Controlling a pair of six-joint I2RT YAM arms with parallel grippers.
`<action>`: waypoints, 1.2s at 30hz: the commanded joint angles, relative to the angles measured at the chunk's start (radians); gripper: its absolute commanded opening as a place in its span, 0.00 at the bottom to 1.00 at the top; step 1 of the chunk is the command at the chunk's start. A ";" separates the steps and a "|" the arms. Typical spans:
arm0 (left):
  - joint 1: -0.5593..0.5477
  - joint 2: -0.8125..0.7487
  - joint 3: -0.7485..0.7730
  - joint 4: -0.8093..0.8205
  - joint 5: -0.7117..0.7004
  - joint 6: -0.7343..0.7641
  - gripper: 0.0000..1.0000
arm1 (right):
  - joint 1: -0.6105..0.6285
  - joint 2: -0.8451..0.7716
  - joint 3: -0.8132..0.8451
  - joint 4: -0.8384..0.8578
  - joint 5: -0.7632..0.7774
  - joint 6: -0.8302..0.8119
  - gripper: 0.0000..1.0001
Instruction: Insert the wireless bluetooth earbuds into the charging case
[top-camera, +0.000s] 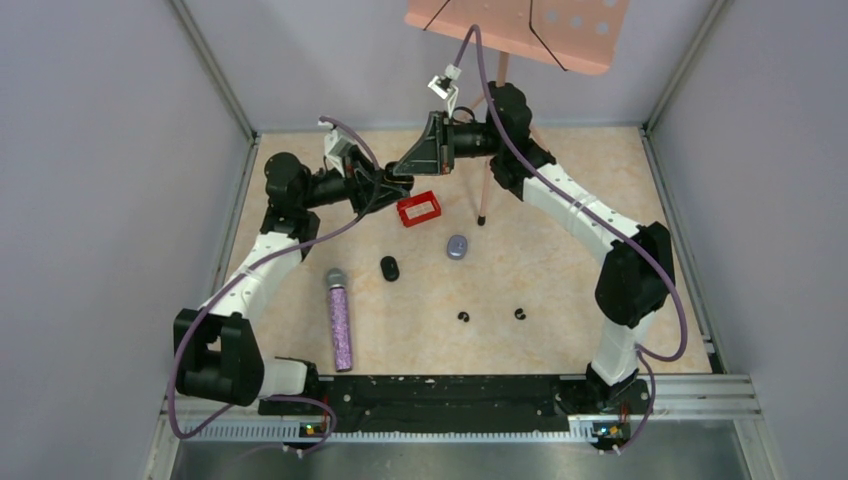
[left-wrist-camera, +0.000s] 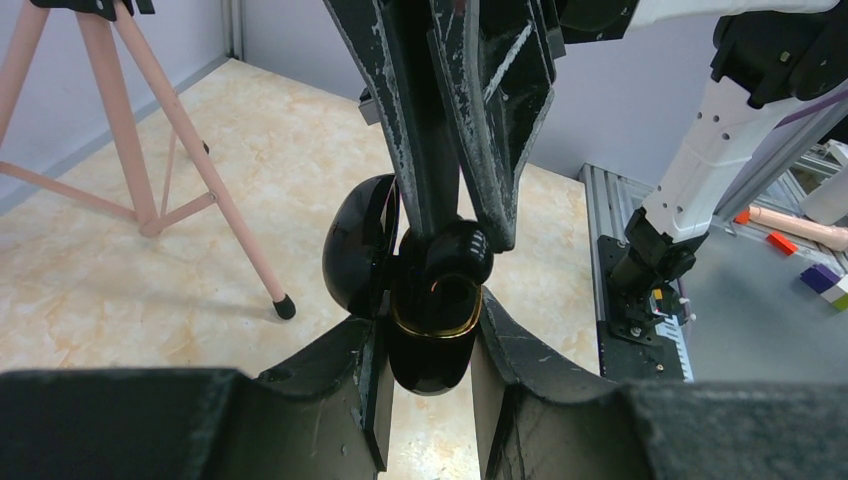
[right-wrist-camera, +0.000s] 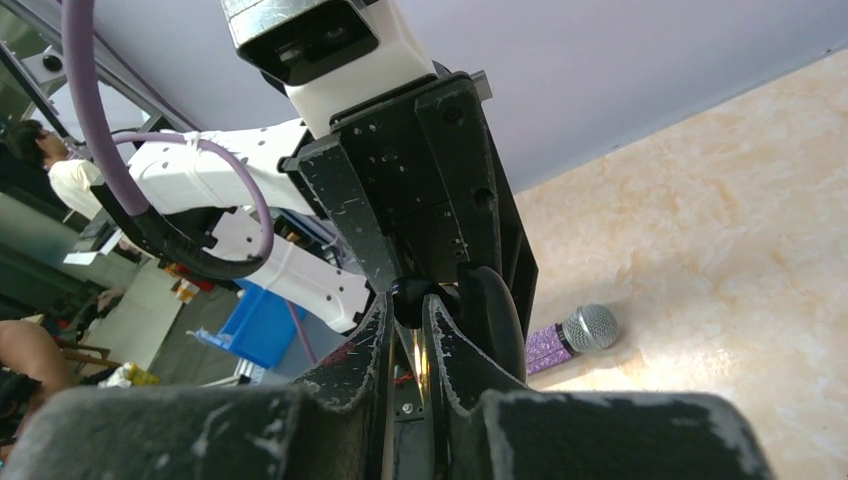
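Left wrist view gives the closest look: the left pincer (left-wrist-camera: 430, 345) is clamped tight on the lower body of the black charging case (left-wrist-camera: 430, 378), held up off the bench (top-camera: 560, 265) with its lid (left-wrist-camera: 355, 250) swung open to one side. The right pincer (left-wrist-camera: 452, 235) meets it from the opposite side, its tips almost together and nipping a black earbud (left-wrist-camera: 458, 260) that sits right at the case's gold-rimmed mouth. I cannot tell whether the bud is already down in its socket. To finish the step well, the left grip should likely hold rigid while the right arm presses gently, straight along the socket's line. A sideways push could twist the case in the grip or knock the lid. The right tips look wider than the opening, so they should probably let go only once the bud sits level with the rim. They should then back out the way they came. From the top view, the two arms meet above the far part of the bench. A red box (top-camera: 418, 208) lies just nearer, with a grey oval case (top-camera: 457, 246) beyond it toward the middle. Two loose black earbuds (top-camera: 463, 316) wait toward the near edge, and a purple microphone (top-camera: 341, 325) lies near the left edge.
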 joint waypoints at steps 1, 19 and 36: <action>0.003 -0.041 0.046 0.067 -0.003 -0.008 0.00 | -0.012 -0.004 0.030 -0.052 0.032 -0.056 0.11; 0.003 -0.053 0.007 0.076 -0.019 -0.014 0.00 | -0.015 -0.045 0.106 -0.166 0.052 -0.146 0.33; -0.015 -0.063 -0.047 0.018 0.052 0.124 0.00 | -0.046 -0.139 0.063 -0.428 0.061 -0.535 0.70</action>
